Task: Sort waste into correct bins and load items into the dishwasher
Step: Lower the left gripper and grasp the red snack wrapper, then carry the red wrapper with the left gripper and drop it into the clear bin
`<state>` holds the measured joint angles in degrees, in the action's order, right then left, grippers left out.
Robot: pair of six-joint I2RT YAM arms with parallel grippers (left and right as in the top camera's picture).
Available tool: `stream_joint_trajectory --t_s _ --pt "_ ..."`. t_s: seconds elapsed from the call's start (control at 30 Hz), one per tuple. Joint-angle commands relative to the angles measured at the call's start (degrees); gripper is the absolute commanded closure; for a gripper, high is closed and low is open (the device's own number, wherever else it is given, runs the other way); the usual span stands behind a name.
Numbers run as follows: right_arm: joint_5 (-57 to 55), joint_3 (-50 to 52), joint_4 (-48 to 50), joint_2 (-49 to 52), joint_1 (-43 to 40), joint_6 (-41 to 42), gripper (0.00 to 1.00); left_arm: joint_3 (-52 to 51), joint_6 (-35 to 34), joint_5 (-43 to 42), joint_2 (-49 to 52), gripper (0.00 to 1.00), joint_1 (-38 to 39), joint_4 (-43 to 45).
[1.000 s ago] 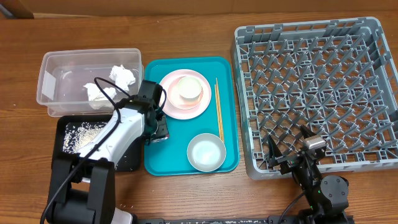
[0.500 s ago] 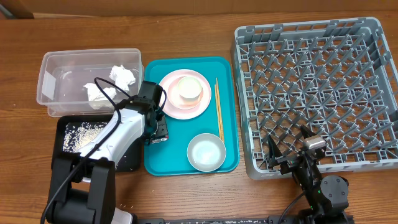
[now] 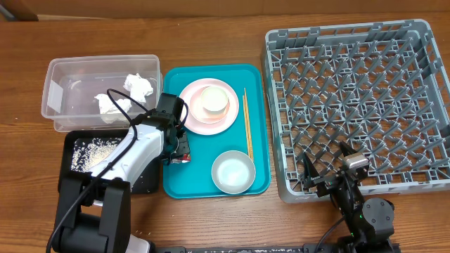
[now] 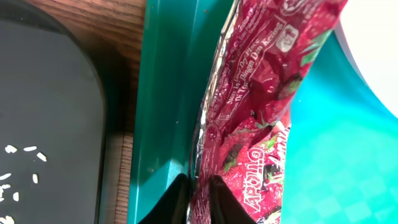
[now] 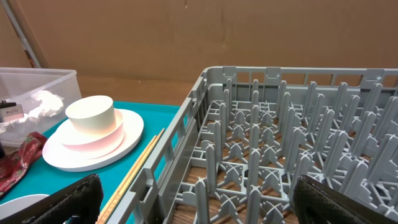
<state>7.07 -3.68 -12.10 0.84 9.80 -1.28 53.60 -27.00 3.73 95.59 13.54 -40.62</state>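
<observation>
The red wrapper [image 4: 261, 106] is pinched between the narrowly closed fingers of the left end effector [image 4: 198, 199] (at the teal tray's [image 4: 158, 93] left rim), left of centre in the overhead frame.

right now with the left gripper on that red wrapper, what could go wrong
The left gripper pinches only a thin edge of the red wrapper, so it may slip on lifting. It lies against the teal tray wall beside the black tray holding rice; a drop could land there.
</observation>
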Motion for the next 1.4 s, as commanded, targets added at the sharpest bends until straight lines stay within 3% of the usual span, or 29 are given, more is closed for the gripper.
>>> stream_joint_trajectory --t_s 0.0,0.07,0.4,0.53,0.77,1.1,1.37 --pt "0.1 0.0 0.1 -0.7 0.2 -0.1 0.00 -0.7 -0.4 0.9 0.4 0.92 0.3 0.2" --pt "0.1 0.0 0.1 -0.7 0.2 -0.1 0.00 -0.7 -0.4 0.9 0.4 0.96 0.4 0.2" --pt "0.1 0.0 0.1 -0.7 0.2 -0.1 0.00 1.6 -0.4 -3.3 -0.3 0.96 0.4 -2.7" --pt "0.1 0.0 0.1 -0.7 0.2 -0.1 0.00 6.2 -0.4 -7.8 -3.5 0.96 0.4 -5.6" --pt "0.1 0.0 0.1 -0.7 0.2 -0.1 0.00 17.0 -0.5 -7.8 -11.1 0.96 -1.4 -10.1" --pt "0.1 0.0 0.1 -0.7 0.2 -0.1 0.00 22.9 -4.1 -3.0 -13.0 0.96 -14.1 -9.5" --pt "0.1 0.0 0.1 -0.7 0.2 -0.1 0.00 22.9 -4.1 6.1 -4.6 0.96 -23.4 -9.2"
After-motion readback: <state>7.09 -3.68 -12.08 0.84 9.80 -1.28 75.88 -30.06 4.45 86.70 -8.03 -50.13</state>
